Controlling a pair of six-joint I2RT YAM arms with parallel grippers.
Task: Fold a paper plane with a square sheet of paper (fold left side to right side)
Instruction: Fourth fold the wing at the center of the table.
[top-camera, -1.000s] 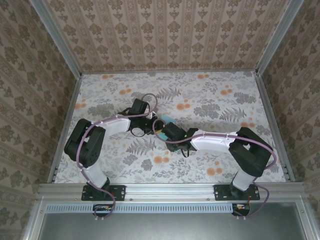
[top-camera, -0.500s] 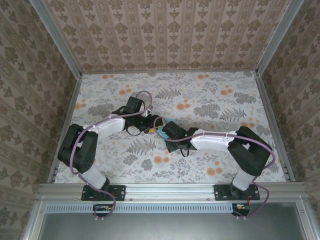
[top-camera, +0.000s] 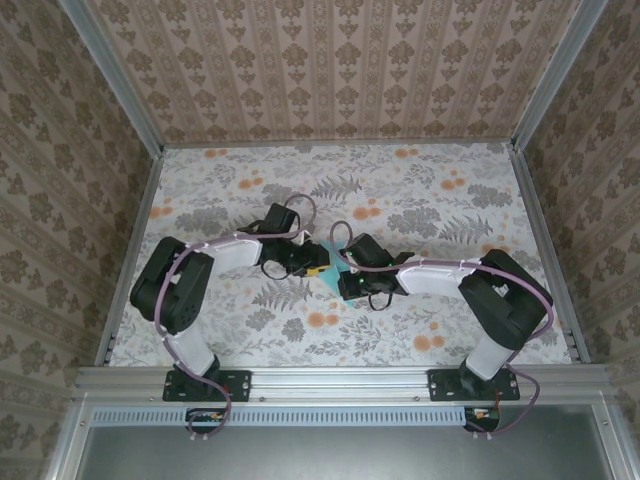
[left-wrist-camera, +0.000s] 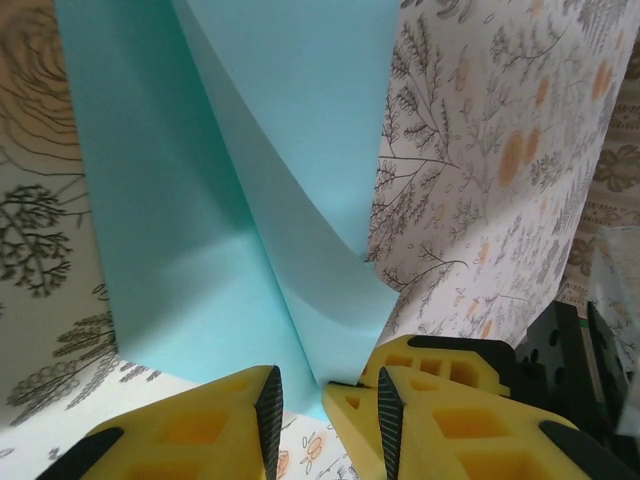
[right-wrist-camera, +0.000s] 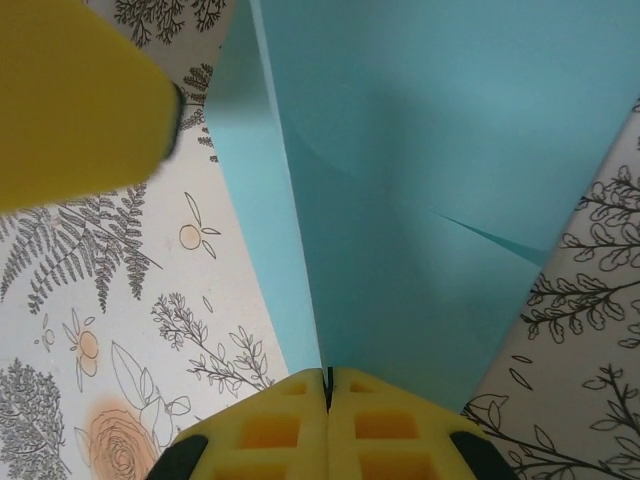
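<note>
The light-blue square sheet of paper (top-camera: 330, 275) lies mid-table between the two grippers, creased, with one flap curling up (left-wrist-camera: 200, 200). My left gripper (top-camera: 318, 268) is at its left. In the left wrist view its yellow fingers (left-wrist-camera: 325, 420) stand apart, with a paper corner reaching into the gap. My right gripper (top-camera: 342, 280) is at the right. In the right wrist view (right-wrist-camera: 327, 385) its jaws are pressed together on a raised fold of the paper (right-wrist-camera: 430, 150). A yellow left finger (right-wrist-camera: 80, 100) shows at the upper left of that view.
The floral tabletop (top-camera: 420, 200) spreads wide behind and to both sides. Patterned walls (top-camera: 330, 70) with metal posts enclose it. An aluminium rail (top-camera: 340, 380) with both arm bases runs along the near edge.
The left arm drew back, then reached out so its gripper meets the paper's left side. The right wrist turned, its jaws closing on the paper.
</note>
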